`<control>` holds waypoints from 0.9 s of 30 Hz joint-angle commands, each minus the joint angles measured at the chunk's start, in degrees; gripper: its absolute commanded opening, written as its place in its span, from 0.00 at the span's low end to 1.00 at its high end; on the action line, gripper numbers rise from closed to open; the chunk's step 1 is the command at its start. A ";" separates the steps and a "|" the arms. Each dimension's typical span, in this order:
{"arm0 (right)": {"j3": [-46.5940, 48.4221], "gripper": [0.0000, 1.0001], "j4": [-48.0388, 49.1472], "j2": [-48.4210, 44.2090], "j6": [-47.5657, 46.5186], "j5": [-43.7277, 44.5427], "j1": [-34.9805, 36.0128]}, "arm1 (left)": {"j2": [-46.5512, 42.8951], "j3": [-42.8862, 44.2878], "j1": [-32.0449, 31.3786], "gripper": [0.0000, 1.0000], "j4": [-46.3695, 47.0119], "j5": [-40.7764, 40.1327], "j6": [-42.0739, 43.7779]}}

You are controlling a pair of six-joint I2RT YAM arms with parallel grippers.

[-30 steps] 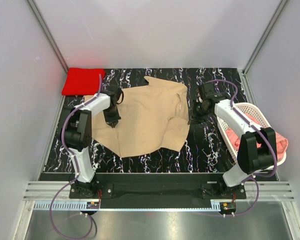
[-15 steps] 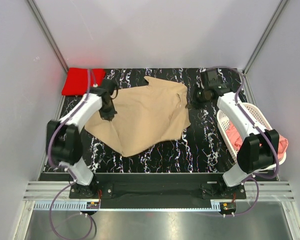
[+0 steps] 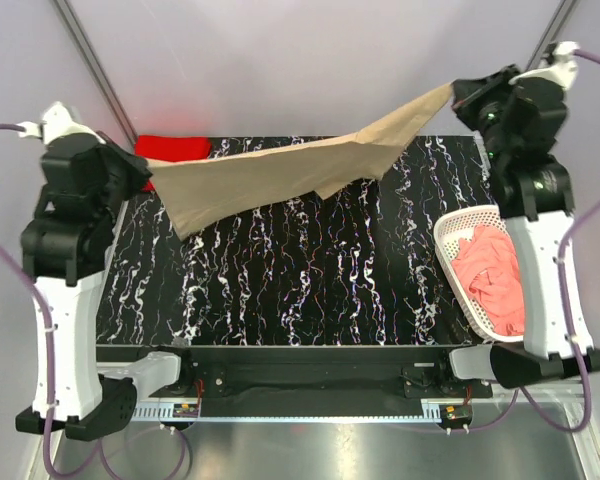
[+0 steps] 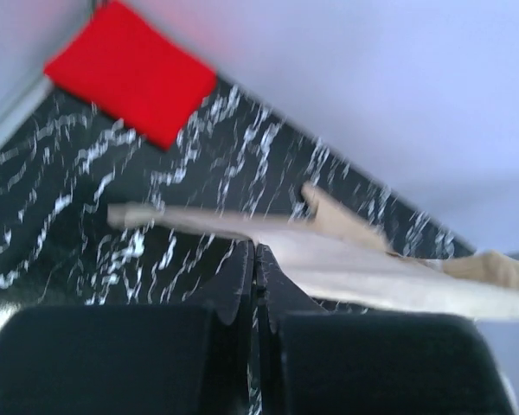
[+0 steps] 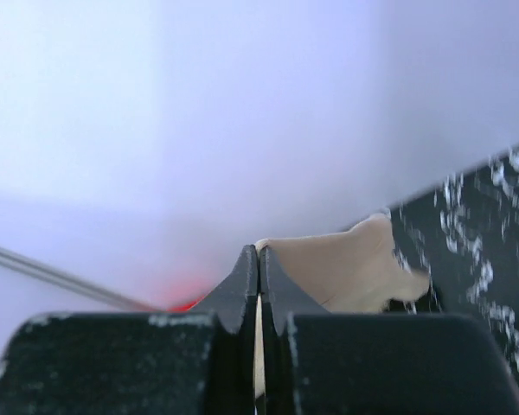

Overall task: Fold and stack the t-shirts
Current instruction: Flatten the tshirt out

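Clamping the left end of the tan t-shirt (image 3: 280,172) in the shut fingers of the left gripper (image 4: 253,251), near the folded red t-shirt (image 3: 175,148) at the table's (image 3: 310,270) back-left corner. Stretched aloft across to the right gripper (image 5: 259,252), likewise clamped on it. Pink t-shirt (image 3: 490,280) lying in the basket (image 3: 450,232), far right.

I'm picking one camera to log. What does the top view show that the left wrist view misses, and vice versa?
Only the top view: the basket holding the pink shirt, the right tool, and the tan shirt stretched in the air between both arms. Only the left wrist view: the left tool up close, shut on the tan shirt's edge. Both: the tan shirt, the folded red shirt at the far left corner, and the table.
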 commanded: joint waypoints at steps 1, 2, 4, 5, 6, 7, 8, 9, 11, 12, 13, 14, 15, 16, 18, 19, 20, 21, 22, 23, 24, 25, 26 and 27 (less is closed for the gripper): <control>4.01 0.00 7.94 -5.60 -4.73 9.12 0.10 | 0.83 8.46 1.59 0.00 0.35 -4.08 1.53; 4.80 0.00 8.20 -6.14 -5.78 9.22 0.10 | 1.53 13.79 1.68 0.00 0.26 -4.53 2.23; 6.91 0.00 8.73 -7.98 -9.12 8.44 0.10 | 2.24 18.83 1.68 0.00 0.17 -5.41 3.81; 7.36 0.00 8.82 -8.77 -9.74 8.43 0.10 | 3.11 21.72 1.68 0.00 0.17 -5.50 4.17; 7.80 0.00 8.91 -9.65 -11.05 8.43 0.10 | 3.47 26.28 1.68 0.00 0.34 -5.15 4.78; 7.97 0.00 9.17 -11.49 -11.76 7.56 0.10 | 3.56 28.50 1.68 0.00 0.78 -4.62 5.22; 8.24 0.00 9.09 -12.46 -12.37 7.12 0.10 | 3.47 30.17 1.68 0.00 1.13 -4.27 5.31; 8.76 0.00 8.82 -14.47 -13.16 6.77 0.10 | 2.77 32.10 1.68 0.00 2.01 -3.05 5.40; 9.73 0.00 7.25 -16.42 -13.70 5.10 0.10 | 0.93 31.95 1.68 0.00 3.76 -1.03 5.58; 11.30 0.00 6.46 -17.91 -13.96 4.57 0.10 | -1.08 31.69 1.68 0.00 4.64 0.90 5.58; 12.27 0.00 4.36 -18.71 -14.22 3.09 0.10 | -2.14 31.86 1.68 0.00 4.39 1.53 5.49; 13.33 0.00 3.21 -19.50 -14.14 2.38 0.10 | -3.20 32.21 1.68 0.00 3.78 1.97 5.40; 15.77 0.00 2.15 -20.81 -14.31 1.76 0.10 | -5.04 32.56 1.68 0.00 2.03 2.67 5.14; 17.02 0.00 -0.21 -21.43 -14.14 0.45 0.10 | -5.92 33.78 1.68 0.00 0.97 2.94 5.05; 21.48 0.00 -3.03 -23.01 -13.27 0.00 0.10 | -7.77 34.76 1.60 0.00 -1.84 4.07 4.96; 23.08 0.00 -5.48 -23.37 -13.00 -0.61 0.10 | -9.61 35.11 1.51 0.00 -2.72 4.17 4.87; 25.96 0.00 -6.64 -23.72 -12.21 -0.79 0.10 | -10.76 35.02 1.16 0.00 -3.43 4.08 4.52; 27.30 0.00 -9.00 -23.98 -11.60 -1.32 0.10 | -11.55 34.94 0.81 0.00 -4.83 3.56 3.74; 28.53 0.00 -10.06 -23.90 -11.24 -1.84 0.19 | -12.95 34.67 0.28 0.00 -5.54 3.21 3.38; 30.11 0.00 -11.12 -23.81 -10.37 -2.20 0.10 | -13.57 34.15 -0.68 0.00 -6.15 2.86 2.60; 30.30 0.00 -12.09 -23.72 -9.84 -2.38 0.10 | -13.93 33.97 -1.30 0.00 -7.38 1.63 2.24; 28.73 0.00 -13.05 -23.81 -8.87 -2.73 0.10 | -14.45 33.19 -2.61 0.00 -7.83 1.01 1.89; 27.07 0.00 -12.98 -24.16 -8.52 -3.08 0.19 | -14.72 32.57 -3.14 0.00 -7.92 0.40 1.80; 25.05 0.00 -11.67 -25.03 -8.17 -3.60 0.02 | -15.07 31.78 -3.59 0.00 -7.74 -0.65 1.80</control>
